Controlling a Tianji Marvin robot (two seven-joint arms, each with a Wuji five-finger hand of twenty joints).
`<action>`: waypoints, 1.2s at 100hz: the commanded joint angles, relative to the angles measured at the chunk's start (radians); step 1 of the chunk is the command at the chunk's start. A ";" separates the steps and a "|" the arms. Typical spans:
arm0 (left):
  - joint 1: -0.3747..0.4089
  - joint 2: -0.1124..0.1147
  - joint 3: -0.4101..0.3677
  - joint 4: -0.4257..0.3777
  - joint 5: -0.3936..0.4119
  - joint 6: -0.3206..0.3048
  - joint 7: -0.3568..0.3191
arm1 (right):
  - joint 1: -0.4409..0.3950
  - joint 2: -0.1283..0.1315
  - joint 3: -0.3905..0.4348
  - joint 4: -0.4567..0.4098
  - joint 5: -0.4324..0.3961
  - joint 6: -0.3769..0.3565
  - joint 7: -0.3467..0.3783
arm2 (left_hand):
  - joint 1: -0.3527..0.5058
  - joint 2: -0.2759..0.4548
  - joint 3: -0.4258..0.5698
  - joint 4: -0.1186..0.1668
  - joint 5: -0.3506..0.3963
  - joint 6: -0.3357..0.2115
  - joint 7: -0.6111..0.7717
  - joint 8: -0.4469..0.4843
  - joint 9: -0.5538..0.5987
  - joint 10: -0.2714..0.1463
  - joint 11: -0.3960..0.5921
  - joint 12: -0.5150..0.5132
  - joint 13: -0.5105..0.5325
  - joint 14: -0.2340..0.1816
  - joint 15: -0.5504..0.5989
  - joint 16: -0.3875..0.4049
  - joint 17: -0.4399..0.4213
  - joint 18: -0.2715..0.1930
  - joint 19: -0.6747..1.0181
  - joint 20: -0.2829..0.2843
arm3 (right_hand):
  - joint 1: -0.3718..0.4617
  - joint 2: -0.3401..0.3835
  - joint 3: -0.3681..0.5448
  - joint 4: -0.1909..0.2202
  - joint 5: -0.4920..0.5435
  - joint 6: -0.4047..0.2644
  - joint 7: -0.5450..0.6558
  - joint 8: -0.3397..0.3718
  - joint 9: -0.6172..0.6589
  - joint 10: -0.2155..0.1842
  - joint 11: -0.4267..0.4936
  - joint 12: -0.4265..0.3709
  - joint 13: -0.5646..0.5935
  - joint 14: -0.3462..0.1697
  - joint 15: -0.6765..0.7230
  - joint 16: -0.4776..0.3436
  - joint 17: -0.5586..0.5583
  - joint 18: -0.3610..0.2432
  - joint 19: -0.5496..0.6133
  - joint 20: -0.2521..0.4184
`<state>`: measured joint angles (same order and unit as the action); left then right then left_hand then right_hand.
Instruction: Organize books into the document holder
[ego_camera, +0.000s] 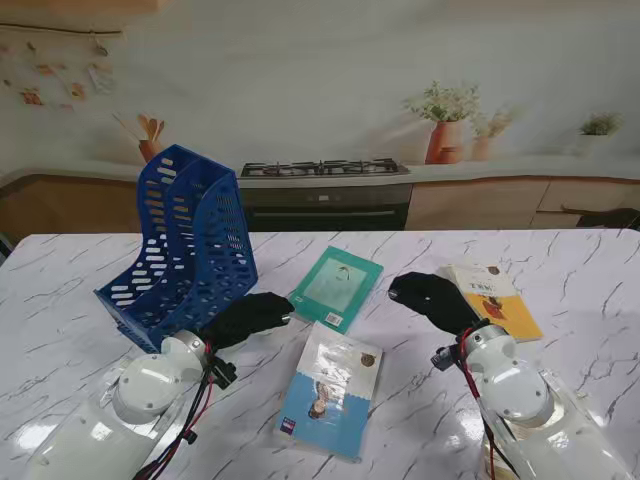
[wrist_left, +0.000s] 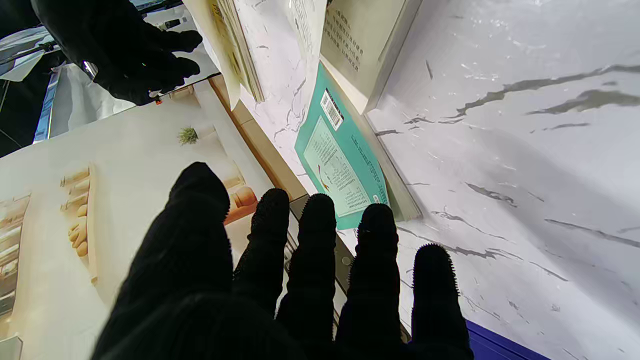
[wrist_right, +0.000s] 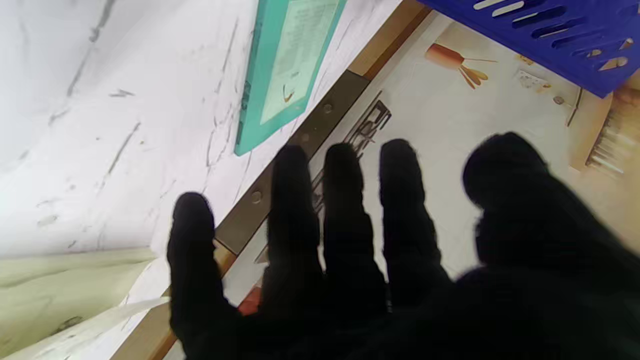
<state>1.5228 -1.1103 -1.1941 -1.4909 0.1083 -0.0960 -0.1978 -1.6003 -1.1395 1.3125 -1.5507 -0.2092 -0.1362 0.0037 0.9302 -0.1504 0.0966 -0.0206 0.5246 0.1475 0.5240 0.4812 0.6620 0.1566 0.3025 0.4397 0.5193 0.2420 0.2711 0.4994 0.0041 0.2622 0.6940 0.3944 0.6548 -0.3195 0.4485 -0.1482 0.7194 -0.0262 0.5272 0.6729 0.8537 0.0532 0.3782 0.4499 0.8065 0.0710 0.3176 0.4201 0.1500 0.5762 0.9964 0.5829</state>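
A blue slotted document holder (ego_camera: 185, 245) stands at the left of the marble table (ego_camera: 90, 290), with nothing visible in it. Three books lie flat: a teal one (ego_camera: 337, 287) in the middle, a white-and-blue one (ego_camera: 331, 388) nearer to me, a yellow-and-orange one (ego_camera: 494, 296) on the right. My left hand (ego_camera: 248, 317), in a black glove, hovers between the holder and the teal book (wrist_left: 340, 165), fingers (wrist_left: 312, 240) spread, holding nothing. My right hand (ego_camera: 432, 298) floats just left of the yellow book, fingers (wrist_right: 345, 200) apart and bare of any load. The teal book (wrist_right: 285, 65) also shows in the right wrist view.
A backdrop printed with a stove (ego_camera: 322, 190), counters and potted plants (ego_camera: 445, 125) stands past the table's far edge. Bare marble lies at the far right and the near left. The holder's blue wall (wrist_right: 540, 35) shows in the right wrist view.
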 joint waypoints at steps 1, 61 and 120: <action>0.003 -0.003 0.001 0.001 -0.004 -0.028 -0.006 | -0.014 -0.004 -0.003 -0.010 -0.003 -0.002 -0.004 | -0.015 0.046 -0.024 0.018 -0.002 -0.036 -0.004 -0.007 -0.003 -0.018 0.006 0.000 -0.003 -0.009 -0.007 0.002 -0.003 0.006 -0.023 0.012 | 0.004 0.014 -0.024 0.019 -0.019 -0.025 0.007 -0.003 -0.020 -0.022 0.008 0.001 -0.003 -0.013 0.002 0.003 -0.010 -0.155 0.007 -0.002; 0.028 0.009 -0.024 -0.027 0.041 -0.008 -0.026 | -0.019 0.000 -0.003 -0.004 0.002 -0.023 0.011 | -0.018 0.046 -0.026 0.019 -0.002 -0.030 -0.010 -0.013 -0.001 -0.015 0.005 0.000 0.010 0.036 -0.004 -0.003 0.028 0.049 0.002 0.017 | -0.008 0.003 -0.006 0.016 -0.005 -0.032 0.007 -0.004 0.005 -0.021 -0.006 -0.001 0.017 -0.010 0.002 0.006 -0.001 -0.145 0.019 0.006; 0.127 0.029 -0.112 -0.109 0.133 0.033 -0.061 | -0.050 0.021 0.017 -0.025 0.007 -0.039 0.095 | -0.031 0.006 -0.006 0.014 0.054 0.026 0.035 -0.026 0.109 0.058 0.081 0.009 0.214 0.075 0.194 0.038 0.330 0.027 0.317 0.107 | 0.003 0.005 -0.017 0.009 0.014 -0.023 0.029 -0.008 0.037 -0.024 0.009 -0.009 0.054 -0.018 0.014 -0.001 0.055 -0.147 0.055 0.005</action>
<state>1.6381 -1.0847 -1.3070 -1.6000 0.2421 -0.0463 -0.2389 -1.6316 -1.1207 1.3290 -1.5674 -0.2084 -0.1741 0.0898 0.9161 -0.1504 0.0964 -0.0206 0.5589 0.1517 0.5435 0.4653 0.7438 0.2048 0.3598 0.4418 0.6963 0.3041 0.4316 0.5276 0.3000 0.2919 0.9463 0.4733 0.6550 -0.3194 0.4479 -0.1482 0.7197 -0.0262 0.5357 0.6729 0.8558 0.0531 0.3782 0.4499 0.8345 0.0710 0.3212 0.4201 0.2001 0.5762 1.0223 0.5834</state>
